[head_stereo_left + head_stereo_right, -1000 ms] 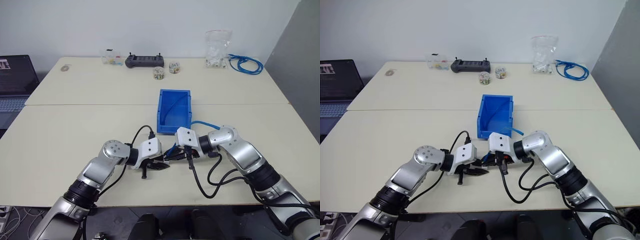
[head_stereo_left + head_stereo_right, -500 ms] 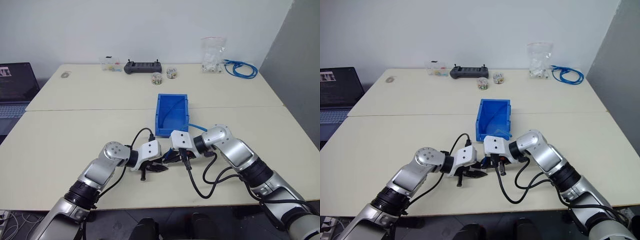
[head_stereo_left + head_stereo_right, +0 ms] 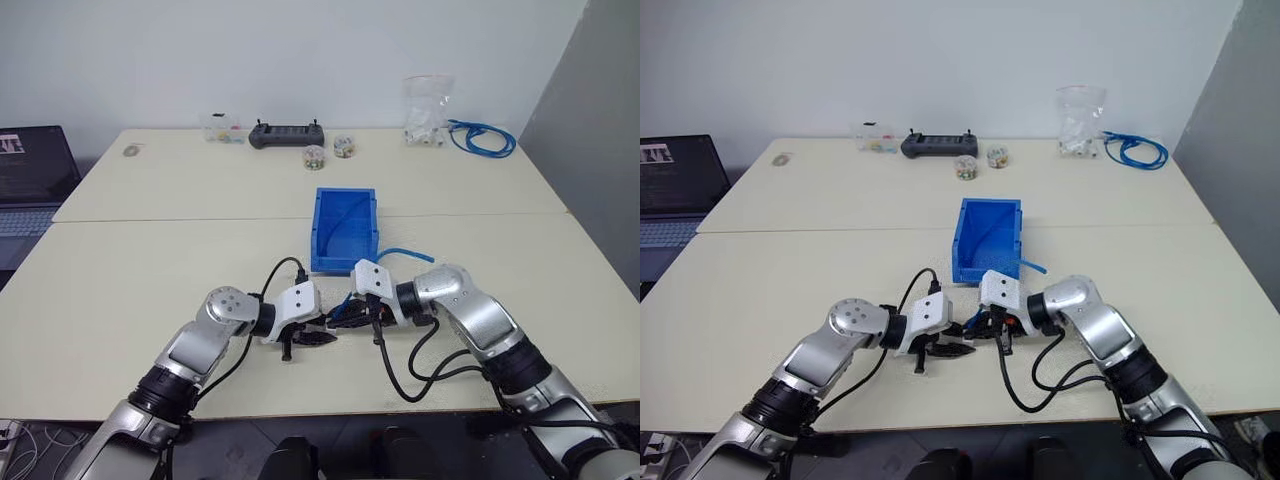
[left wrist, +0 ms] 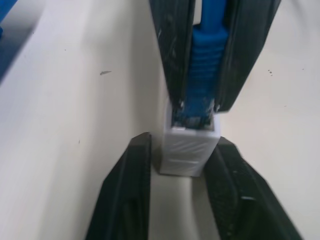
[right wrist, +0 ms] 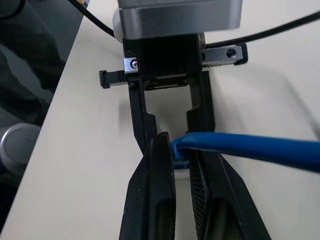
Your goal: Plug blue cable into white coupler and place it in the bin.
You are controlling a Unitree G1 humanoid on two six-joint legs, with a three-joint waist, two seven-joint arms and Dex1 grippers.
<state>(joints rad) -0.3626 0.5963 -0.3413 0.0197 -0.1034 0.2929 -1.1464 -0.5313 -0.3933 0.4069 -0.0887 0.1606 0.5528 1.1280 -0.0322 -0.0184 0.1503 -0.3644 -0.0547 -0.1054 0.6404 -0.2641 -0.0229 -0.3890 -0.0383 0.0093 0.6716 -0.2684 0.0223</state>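
Observation:
Low over the table's front, my two grippers meet tip to tip. My right gripper (image 5: 176, 145) is shut on the blue boot of the blue cable (image 5: 250, 147). The cable's plug sits inside the white coupler (image 4: 189, 150). My left gripper (image 4: 182, 141) is open around the coupler, with a thin gap beside one finger (image 4: 135, 165). From the right gripper (image 3: 345, 322) the cable (image 3: 405, 252) runs back toward the bin (image 3: 318, 225). The blue bin stands just behind the hands, near the left gripper (image 3: 318, 337).
Along the far edge stand a black controller (image 3: 286, 133), two small jars (image 3: 315, 155), a clear bag of white parts (image 3: 425, 100) and a coiled blue cable bundle (image 3: 483, 138). A laptop (image 3: 30, 170) sits at the far left. Black leads loop from both wrists.
The camera shifted early on. My right wrist has rolled a little with the cable still in its fingers. Both hands have stayed at the same spot in front of the bin.

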